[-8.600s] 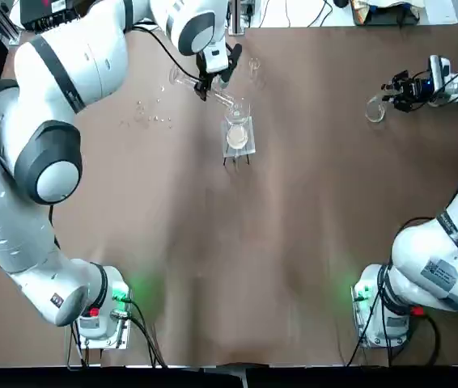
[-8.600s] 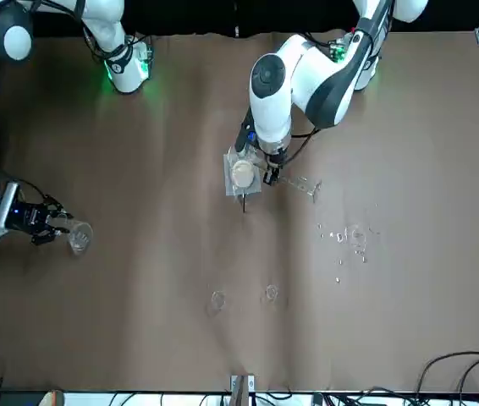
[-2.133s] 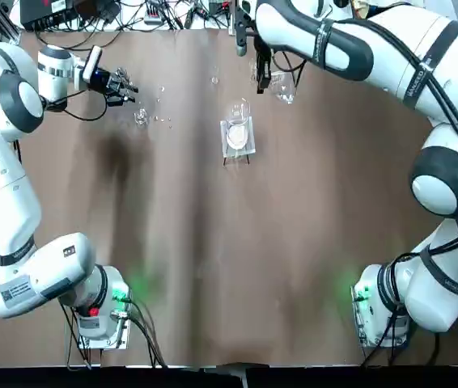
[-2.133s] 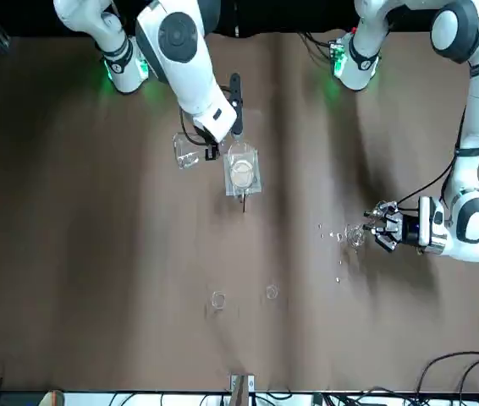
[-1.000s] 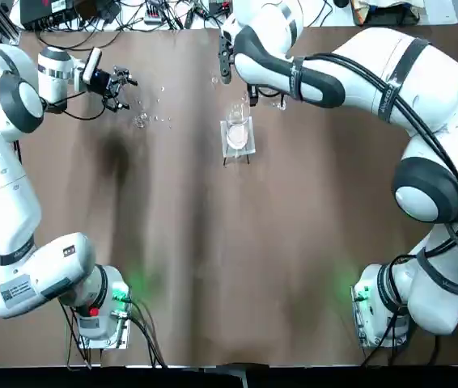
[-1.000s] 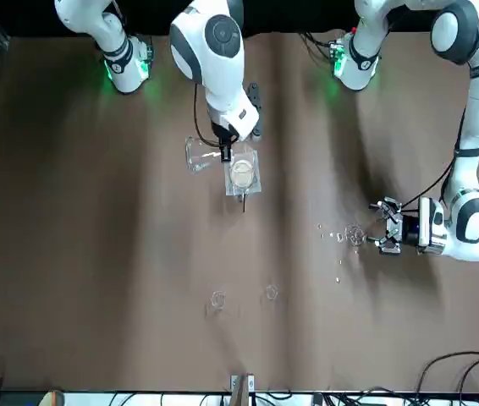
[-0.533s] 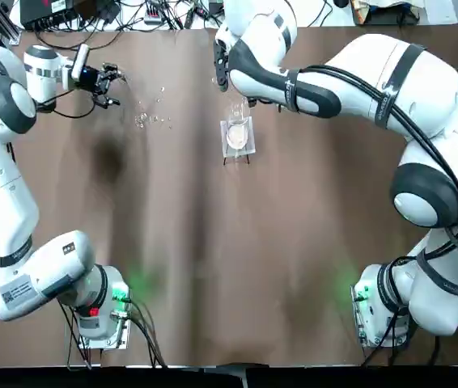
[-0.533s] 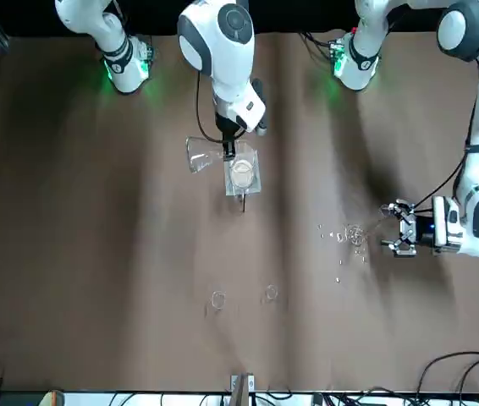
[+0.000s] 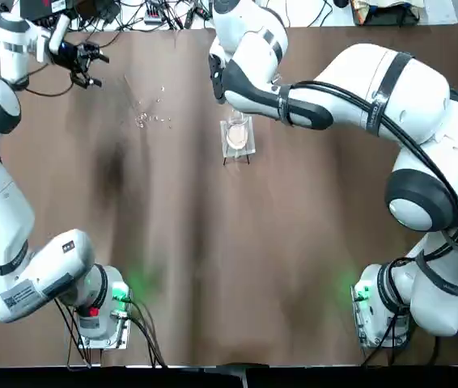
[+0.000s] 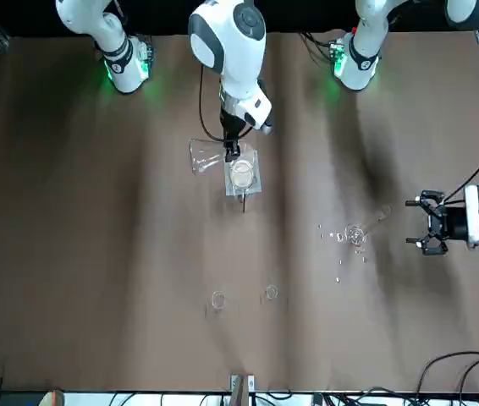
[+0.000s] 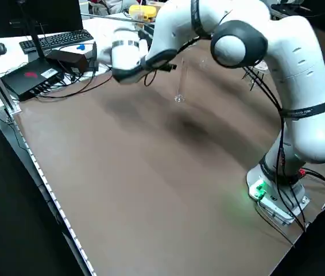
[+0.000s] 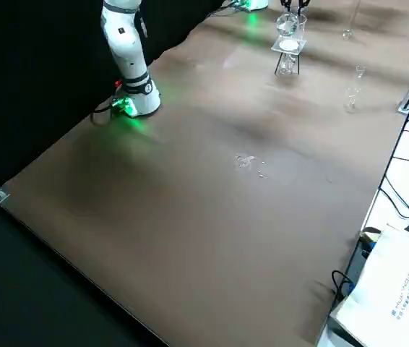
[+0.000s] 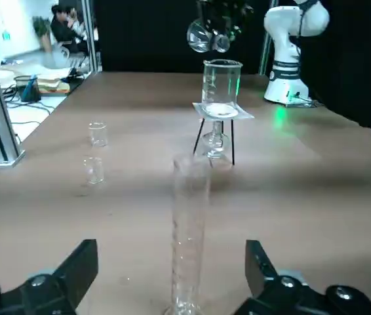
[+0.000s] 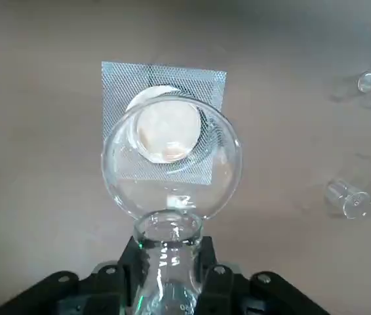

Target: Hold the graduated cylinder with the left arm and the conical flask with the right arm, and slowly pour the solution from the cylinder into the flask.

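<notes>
The graduated cylinder (image 13: 189, 226) stands upright on the brown table, also visible as a faint tube (image 11: 180, 80) and a glass glint (image 10: 356, 234). My left gripper (image 10: 430, 222) is open and well clear of it, at the table's far left (image 9: 83, 61); its fingers (image 13: 84, 266) frame the cylinder from a distance. My right gripper (image 10: 233, 145) is shut on the neck of the conical flask (image 14: 171, 167). It holds the flask tipped on its side (image 10: 201, 156) just above the beaker (image 13: 221, 82).
The beaker (image 10: 241, 172) sits over a white disc on wire gauze on a small tripod. Two tiny glass cups (image 10: 217, 299) (image 10: 271, 293) stand near the far edge. A keyboard and cables (image 11: 59, 40) lie beyond the table. People (image 13: 64, 26) are in the room.
My left gripper has drawn back from the standing cylinder, out to the robot's left, now open. My right arm has brought the flask closer to the beaker and tipped it further.
</notes>
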Robot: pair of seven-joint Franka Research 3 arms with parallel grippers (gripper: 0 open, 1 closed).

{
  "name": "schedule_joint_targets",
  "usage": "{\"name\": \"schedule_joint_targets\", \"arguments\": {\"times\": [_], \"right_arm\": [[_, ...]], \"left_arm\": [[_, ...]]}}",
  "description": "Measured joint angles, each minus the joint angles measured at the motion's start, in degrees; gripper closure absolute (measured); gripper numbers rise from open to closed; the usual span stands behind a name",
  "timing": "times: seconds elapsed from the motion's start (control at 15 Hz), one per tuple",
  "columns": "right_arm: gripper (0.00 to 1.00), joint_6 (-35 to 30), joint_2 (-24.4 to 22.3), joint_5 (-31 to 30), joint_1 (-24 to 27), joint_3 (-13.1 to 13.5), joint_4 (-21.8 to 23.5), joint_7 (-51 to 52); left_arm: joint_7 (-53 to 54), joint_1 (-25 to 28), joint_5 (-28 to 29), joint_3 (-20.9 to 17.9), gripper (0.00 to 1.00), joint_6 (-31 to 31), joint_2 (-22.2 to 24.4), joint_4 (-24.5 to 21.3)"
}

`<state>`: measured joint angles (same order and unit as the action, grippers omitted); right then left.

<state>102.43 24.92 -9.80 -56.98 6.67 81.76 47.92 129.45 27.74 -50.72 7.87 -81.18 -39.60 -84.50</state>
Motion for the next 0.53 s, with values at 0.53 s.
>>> {"name": "schedule_joint_targets", "arguments": {"times": [0.53], "right_arm": [[0.61, -0.74, 0.28, -2.1, -0.33, 0.0, -0.1, 0.02]], "left_arm": [[-14.91, -6.25, 6.04, 0.7, 0.01, -3.7, 10.73, 1.16]]}}
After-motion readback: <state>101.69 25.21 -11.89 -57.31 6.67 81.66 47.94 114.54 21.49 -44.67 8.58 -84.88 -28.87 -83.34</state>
